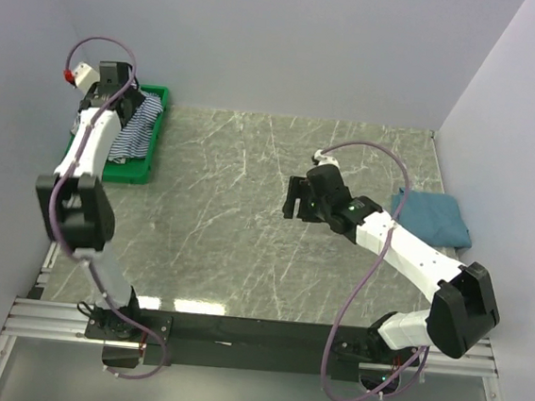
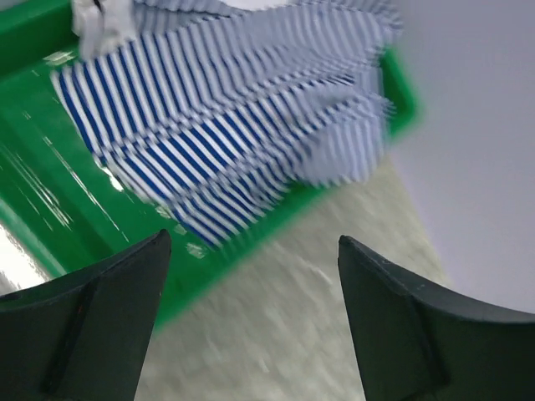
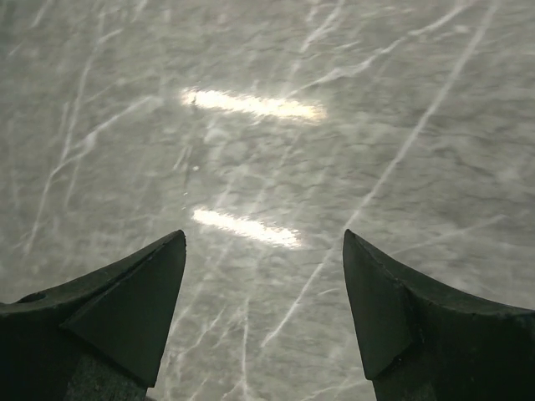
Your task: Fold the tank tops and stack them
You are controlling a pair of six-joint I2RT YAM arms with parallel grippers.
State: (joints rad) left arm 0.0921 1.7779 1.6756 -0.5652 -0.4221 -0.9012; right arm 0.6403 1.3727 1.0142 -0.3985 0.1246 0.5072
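Here, left claw [image 2: 252,244]: fingers spread wide apart with nothing between them, hanging over the far left corner of the bench.
Green bin [image 2: 50,225]: just ahead of the left claw's fingertips, its wall running across the wrist view.
Blue-and-white striped tank top [image 2: 226,125]: bunched inside the bin, ahead of the left claw and not touched by it. One fold reaches the bin's rim, and the wrist view is blurred.
Bench [image 1: 220,196]: grey marbled surface lying between the two claws and filling the view under the right one.
Right claw [image 3: 263,238]: fingers apart and gripping nothing, poised above the bench, well to the right of the left claw.
Teal tank top [image 1: 432,219]: folded flat on the bench, to the right of the right claw, beside its forearm and well apart from its fingertips.
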